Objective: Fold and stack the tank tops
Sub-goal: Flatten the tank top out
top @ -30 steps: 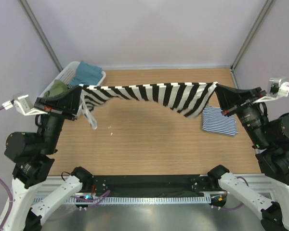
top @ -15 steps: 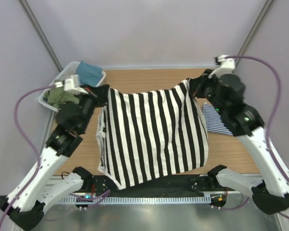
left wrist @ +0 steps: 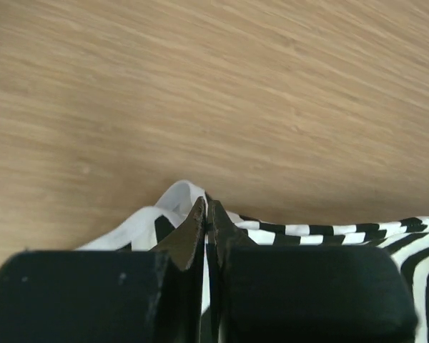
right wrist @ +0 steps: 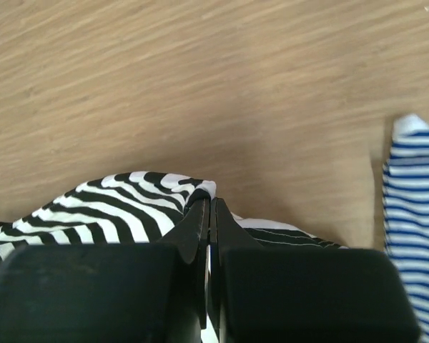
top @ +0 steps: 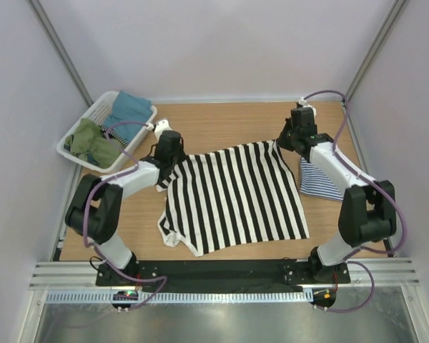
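Note:
The broad black-and-white striped tank top (top: 232, 196) is spread out with its near part on the wooden table and its far edge held up in the air. My left gripper (top: 166, 152) is shut on its far left corner (left wrist: 179, 204), a little above the table. My right gripper (top: 286, 140) is shut on its far right corner (right wrist: 157, 189). The thin navy-and-white striped tank top (top: 320, 179) lies folded at the right, just beside the spread one; its edge shows in the right wrist view (right wrist: 415, 186).
A white slatted basket (top: 95, 113) at the far left corner holds a teal cloth (top: 129, 108) and a green cloth (top: 89, 137). Vertical frame posts stand at the back corners. A metal rail (top: 222, 275) runs along the near edge.
Both grippers swung the black-and-white tank top from hanging stretched in the air, forward and down; its near part now lies on the table with both grippers still holding its far corners a little above it.

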Controlling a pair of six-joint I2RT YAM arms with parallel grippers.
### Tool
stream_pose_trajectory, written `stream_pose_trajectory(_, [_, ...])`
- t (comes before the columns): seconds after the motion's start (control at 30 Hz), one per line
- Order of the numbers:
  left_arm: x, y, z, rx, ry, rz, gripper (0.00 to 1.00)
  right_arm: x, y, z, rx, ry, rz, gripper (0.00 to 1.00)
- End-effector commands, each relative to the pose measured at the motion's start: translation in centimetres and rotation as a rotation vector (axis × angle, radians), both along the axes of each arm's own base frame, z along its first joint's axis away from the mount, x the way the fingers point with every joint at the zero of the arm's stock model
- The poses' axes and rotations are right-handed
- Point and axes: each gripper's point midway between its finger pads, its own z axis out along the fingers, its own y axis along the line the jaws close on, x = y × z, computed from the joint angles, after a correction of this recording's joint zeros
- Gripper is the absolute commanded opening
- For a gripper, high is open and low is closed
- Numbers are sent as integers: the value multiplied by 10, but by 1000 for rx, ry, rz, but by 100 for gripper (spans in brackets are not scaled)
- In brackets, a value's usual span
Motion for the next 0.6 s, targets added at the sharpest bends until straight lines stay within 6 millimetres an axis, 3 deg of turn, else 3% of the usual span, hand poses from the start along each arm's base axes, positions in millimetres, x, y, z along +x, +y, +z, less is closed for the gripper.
stream_pose_trajectory(0.0, [59, 2, 43, -62, -144, 73, 0, 59, 12, 29, 69, -154, 10, 1])
stream_pose_trajectory(0.03, [69, 5, 24, -52, -106, 76, 0, 76, 13, 40, 74, -182, 10, 1])
stream_pose_trajectory(0.07, [87, 3, 34, -64, -127, 77, 0, 86, 12, 38, 71, -181, 5, 1])
stream_pose_trajectory(0.1, [97, 3, 33, -67, -122, 72, 0, 100, 13, 15, 61, -136, 2, 1])
stream_pose_trajectory(0.13, [107, 6, 6, -55, -58, 61, 0, 119, 7, 31, 56, -168, -25, 1])
stream_pose_trajectory(0.17, [117, 5, 5, -61, -46, 53, 0, 129, 6, 30, 59, -169, -40, 2])
stream_pose_trajectory(0.2, [137, -1, 28, -90, -83, 43, 24, 139, 3, 26, 59, -161, -59, 11])
stream_pose_trajectory(0.23, [139, 0, 20, -96, -38, 26, 45, 146, 1, 9, 54, -124, -75, 21])
stream_pose_trajectory(0.27, [149, -3, 27, -105, -49, 18, 61, 157, -1, 23, 62, -152, -88, 38])
stream_pose_trajectory(0.3, [148, -8, 32, -109, -51, 0, 75, 159, -1, 24, 63, -151, -90, 58])
stream_pose_trajectory(0.4, [134, -13, 47, -112, -64, -34, 85, 149, -6, 35, 50, -159, -102, 68])
stream_pose_trajectory(0.43, [125, -11, 46, -97, -42, -29, 88, 139, -9, 26, 39, -137, -109, 69])
stream_pose_trajectory(0.5, [109, -8, 54, -73, -30, -24, 89, 123, -12, 43, 34, -167, -105, 69])
stream_pose_trajectory(0.53, [98, -5, 54, -56, -6, -23, 89, 108, -14, 24, 28, -124, -102, 69])
stream_pose_trajectory(0.57, [87, 3, 45, -19, 23, 1, 89, 97, -12, 40, 43, -150, -88, 64])
